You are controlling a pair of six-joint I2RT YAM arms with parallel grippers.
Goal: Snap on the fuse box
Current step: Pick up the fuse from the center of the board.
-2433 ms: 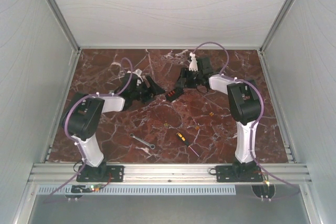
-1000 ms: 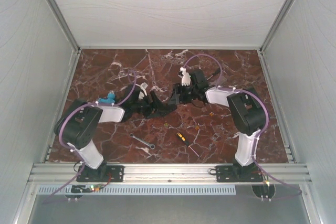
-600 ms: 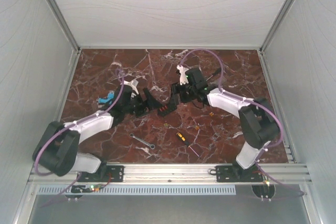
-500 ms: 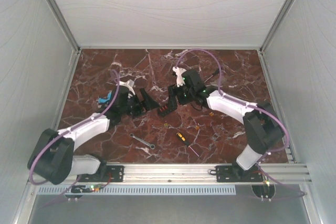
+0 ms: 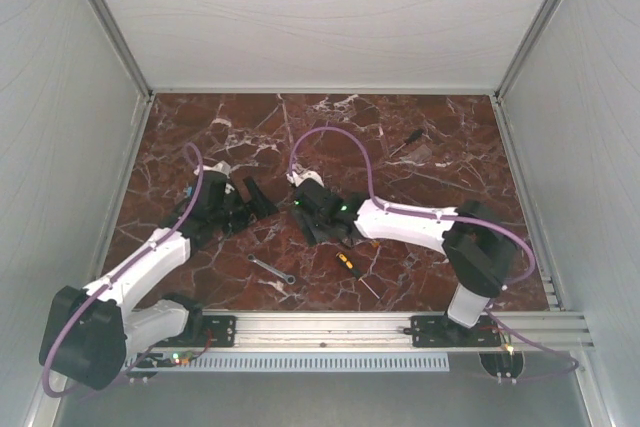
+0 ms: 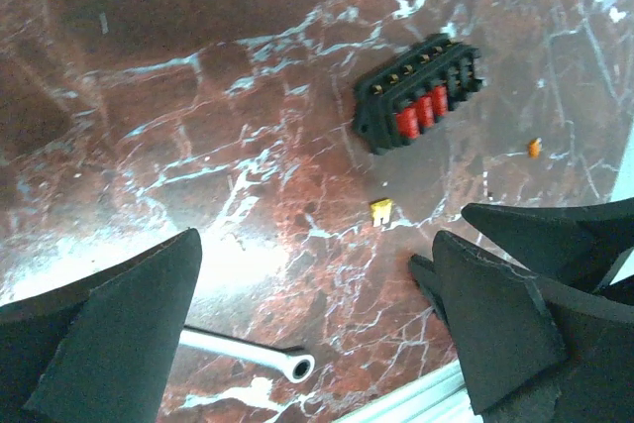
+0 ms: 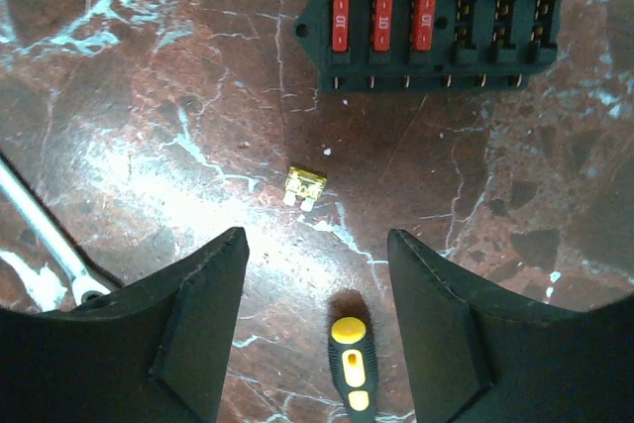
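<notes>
The fuse box (image 7: 436,27) is a black block lying flat on the marble, with three red fuses at one end and several bare slots. It also shows in the left wrist view (image 6: 421,96). In the top view my right arm covers it. My right gripper (image 5: 322,230) hovers just near of it, open and empty (image 7: 317,274). My left gripper (image 5: 260,199) is to the left of it, open and empty (image 6: 315,274). I cannot make out the cover for certain in any view.
A yellow-and-black screwdriver (image 5: 348,265) (image 7: 352,364) and a silver wrench (image 5: 272,269) (image 6: 248,352) lie near the front. A loose yellow fuse (image 7: 305,185) (image 6: 380,209) lies close to the box, an orange one (image 6: 534,147) further right. A small dark piece (image 5: 415,152) lies back right.
Both arms have stretched out low over the table. My right gripper moved left and nearer, over the fuse box. My left gripper drew back to the left. The fuse box rests on the marble.
</notes>
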